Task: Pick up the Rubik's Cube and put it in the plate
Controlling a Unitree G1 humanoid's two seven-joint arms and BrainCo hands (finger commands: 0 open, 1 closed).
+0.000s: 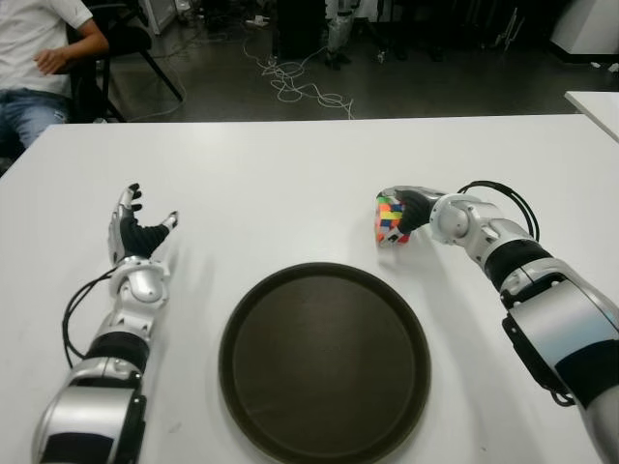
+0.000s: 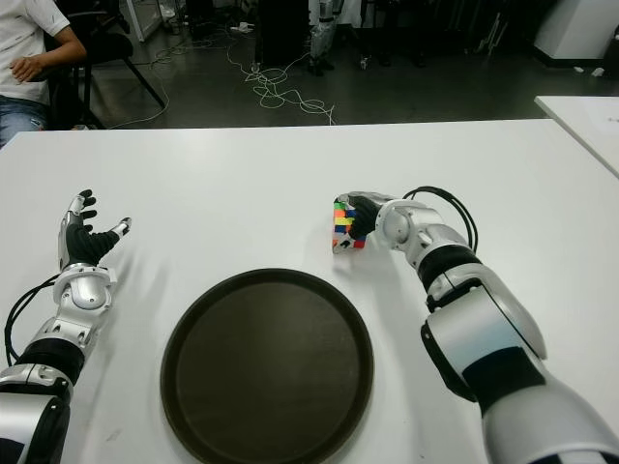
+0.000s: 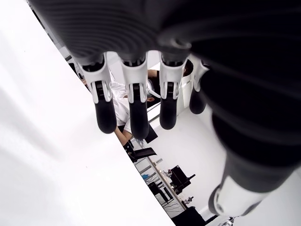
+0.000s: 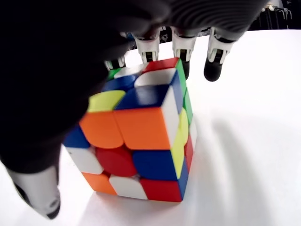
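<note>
Rubik's Cube [image 1: 390, 219] sits on the white desk [image 1: 290, 174], just beyond the far right rim of the dark round plate [image 1: 324, 360], not in it. Right hand [image 1: 414, 208] is against the cube from the right side; eye views show the thumb at its near side and the fingers behind it. Right wrist view shows the same: fingers [image 4: 214, 66] reach past the cube's far side, thumb [image 4: 40, 195] comes down on the near side, cube [image 4: 141, 127] still on the desk surface with its shadow under it. Fingers nearly straight past it but whether they are actually clamped I cannot tell.

Left hand [image 1: 135, 232] shows near the desk's left edge, left of the plate, palm facing inward, fingers spread and holding nothing. Left wrist view confirms: four fingers [image 3: 136, 117] straight and apart, only desk and room behind them.

A person [image 1: 39, 58] sits on a chair beyond the far left corner; cables [image 1: 300, 87] lie on the floor behind the desk. Plate holds nothing.
</note>
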